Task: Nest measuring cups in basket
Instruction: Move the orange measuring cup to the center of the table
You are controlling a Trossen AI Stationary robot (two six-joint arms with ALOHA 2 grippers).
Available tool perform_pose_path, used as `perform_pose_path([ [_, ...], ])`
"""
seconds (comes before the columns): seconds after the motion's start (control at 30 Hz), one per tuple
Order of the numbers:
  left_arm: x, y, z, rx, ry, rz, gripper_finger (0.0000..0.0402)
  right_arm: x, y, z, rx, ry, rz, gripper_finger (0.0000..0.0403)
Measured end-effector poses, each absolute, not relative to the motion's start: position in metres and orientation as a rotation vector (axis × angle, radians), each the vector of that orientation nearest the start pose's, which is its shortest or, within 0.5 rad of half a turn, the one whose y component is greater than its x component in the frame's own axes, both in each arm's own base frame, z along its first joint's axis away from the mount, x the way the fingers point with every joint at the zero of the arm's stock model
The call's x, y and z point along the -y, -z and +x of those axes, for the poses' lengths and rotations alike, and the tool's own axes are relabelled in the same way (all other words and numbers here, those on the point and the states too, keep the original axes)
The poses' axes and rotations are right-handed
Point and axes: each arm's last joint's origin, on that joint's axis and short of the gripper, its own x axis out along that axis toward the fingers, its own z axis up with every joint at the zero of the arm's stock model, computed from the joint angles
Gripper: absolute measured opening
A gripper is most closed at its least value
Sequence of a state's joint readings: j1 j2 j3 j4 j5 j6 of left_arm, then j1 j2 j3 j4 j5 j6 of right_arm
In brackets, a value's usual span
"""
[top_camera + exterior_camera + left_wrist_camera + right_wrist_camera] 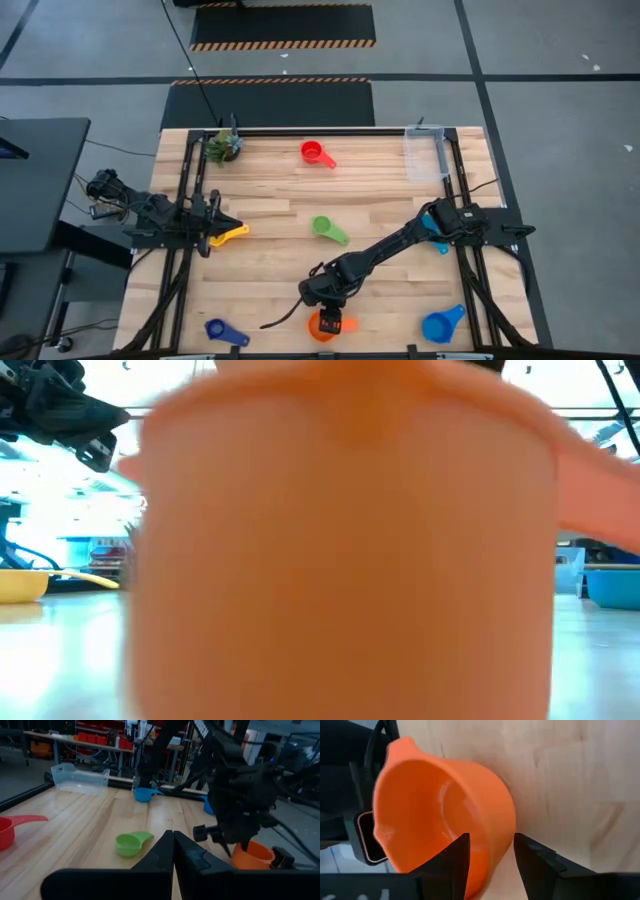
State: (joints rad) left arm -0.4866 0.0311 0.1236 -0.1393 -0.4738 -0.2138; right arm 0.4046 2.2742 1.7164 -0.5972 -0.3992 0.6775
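Note:
An orange measuring cup [440, 810] stands upright at the table's near edge, and its wall fills the low view [350, 560]. My right gripper [492, 837] is open and points steeply down at it. One finger [452, 852] is inside the bowl and the other [532, 852] outside its wall. My left gripper [173, 851] is shut and empty, level above the yellow cup [232, 236] at the table's left. Red [316, 153], green [327, 229], dark blue [222, 331] and blue [440, 325] cups rest on the table. The clear basket [424, 152] stands at the far right. My right gripper straddles the orange cup's rim and wall [502, 825] from above, slanting down, one finger inside and one outside. I cannot tell whether either finger touches the wall. The cup stands on the table.
A small potted plant [224, 146] stands at the far left corner. A light blue cup [436, 238] lies partly under my right arm. Black rails [185, 200] run along both sides of the table. Bare wood lies between the green cup and the basket.

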Motion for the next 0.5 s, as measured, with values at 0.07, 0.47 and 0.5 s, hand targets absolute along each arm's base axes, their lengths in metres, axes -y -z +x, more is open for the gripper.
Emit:
perform_pose_path([
  [0.07, 0.030, -0.189, 0.084, -0.047, 0.008, -0.190, 0.0016, -0.195, -0.140, 0.426, -1.373, -0.293, 0.553, 0.0145],
  [0.47, 0.030, -0.188, 0.085, -0.057, 0.006, -0.185, 0.0016, -0.183, -0.142, 0.424, -1.412, -0.266, 0.500, 0.0009],
  [0.5, 0.030, -0.188, 0.085, -0.057, 0.007, -0.185, 0.0016, -0.179, -0.143, 0.422, -1.429, -0.258, 0.490, 0.0008],
])
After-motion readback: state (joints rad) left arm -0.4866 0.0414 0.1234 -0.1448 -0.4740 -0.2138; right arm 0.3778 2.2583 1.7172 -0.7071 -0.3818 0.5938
